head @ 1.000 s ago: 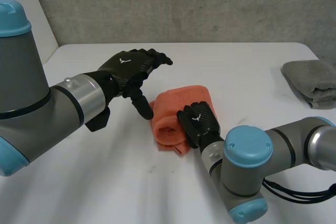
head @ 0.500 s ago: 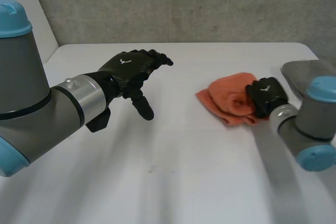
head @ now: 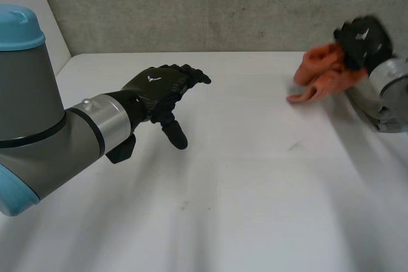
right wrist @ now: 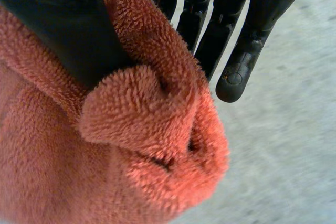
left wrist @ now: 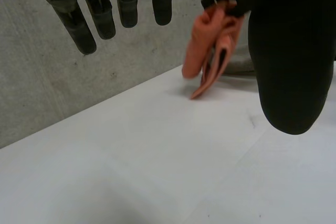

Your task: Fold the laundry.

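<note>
A folded orange towel hangs above the table's far right, and my right hand is shut on it. In the right wrist view the thumb presses into the fluffy orange towel while the fingers reach straight past its far side. My left hand hovers open over the left middle of the white table, with nothing in it. The left wrist view shows its straight fingers and thumb, with the orange towel in the air beyond them.
A folded grey towel lies at the right edge, partly hidden by my right arm and just below the orange towel. A grey wall runs behind the table's far edge.
My right hand has carried the orange towel from the table's middle up and to the far right, over the grey towel. The left hand has hardly moved.
</note>
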